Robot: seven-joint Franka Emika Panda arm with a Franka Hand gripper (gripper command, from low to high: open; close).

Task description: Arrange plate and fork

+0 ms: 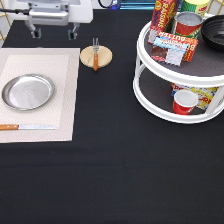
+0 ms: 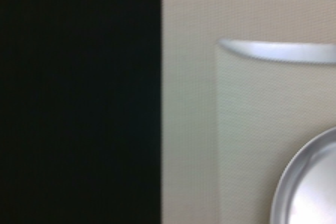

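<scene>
The silver plate point(image 1: 28, 91) lies on the beige placemat point(image 1: 65, 100) at the exterior view's left. Its rim also shows in the wrist view point(image 2: 300, 175). The fork point(image 1: 95, 52), with a wooden handle, lies across a round wooden coaster point(image 1: 102, 59) just off the placemat's upper right corner, tines toward the exterior view's top. My gripper point(image 1: 54, 34) hangs at the exterior view's top left, above the placemat's far edge. It is open and empty, and apart from both the plate and the fork.
A wooden-handled knife point(image 1: 27, 127) lies on the placemat below the plate; its blade shows in the wrist view point(image 2: 277, 50). A white two-tier turntable point(image 1: 150, 95) at the exterior view's right holds cans, snack boxes, a black bowl and a red cup point(image 1: 185, 101).
</scene>
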